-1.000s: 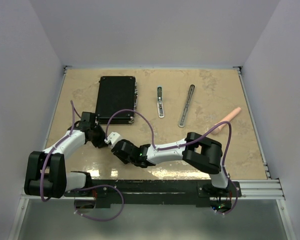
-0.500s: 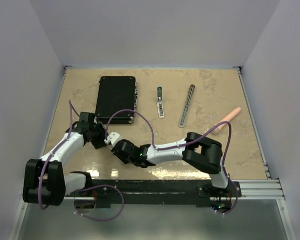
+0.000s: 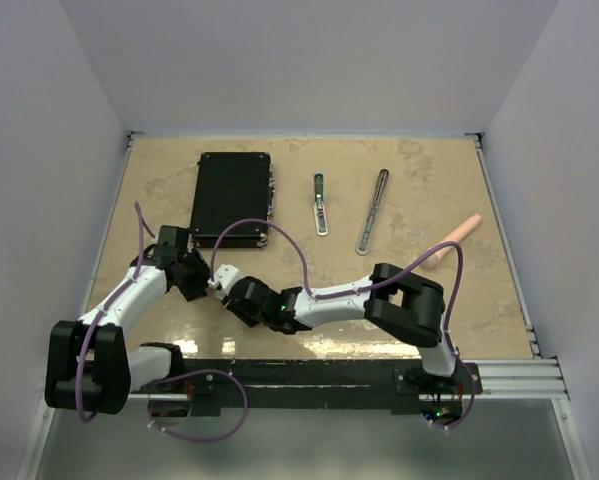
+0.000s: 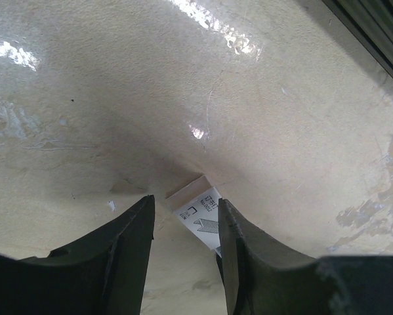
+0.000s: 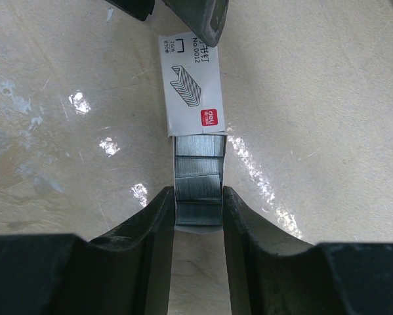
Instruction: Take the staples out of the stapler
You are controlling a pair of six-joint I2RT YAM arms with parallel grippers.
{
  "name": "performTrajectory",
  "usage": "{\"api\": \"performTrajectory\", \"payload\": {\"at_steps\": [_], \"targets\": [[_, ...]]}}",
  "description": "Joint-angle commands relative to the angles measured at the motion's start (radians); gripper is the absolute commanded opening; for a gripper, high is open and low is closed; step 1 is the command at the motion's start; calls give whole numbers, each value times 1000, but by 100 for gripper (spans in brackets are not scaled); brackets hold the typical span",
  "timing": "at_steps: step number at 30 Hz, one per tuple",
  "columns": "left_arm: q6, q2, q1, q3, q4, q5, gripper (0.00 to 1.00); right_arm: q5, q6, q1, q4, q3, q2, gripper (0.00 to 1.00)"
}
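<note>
Staples (image 5: 198, 170) sit pinched in right gripper (image 5: 197, 197), lower centre; left gripper (image 4: 185, 202) gapes around staple box (image 5: 193, 85): close it, then pull straight.

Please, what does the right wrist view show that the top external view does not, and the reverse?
Only the right wrist view: the print on the white box, and grey staples sticking out of it between the fingers of the right gripper. Only the top external view: the stapler lying as two bars, a black case, a pinkish cylinder. Both: the left gripper facing the right one at the box.
</note>
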Motion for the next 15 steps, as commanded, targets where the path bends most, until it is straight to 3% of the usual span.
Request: {"api": "performTrajectory", "payload": {"at_steps": [1, 15], "targets": [[-14, -7, 2, -12, 12, 5, 47, -78, -35, -2, -35, -9, 5, 34], [-4, 2, 2, -19, 33, 34, 45, -121, -56, -2, -55, 26, 28, 34]]}}
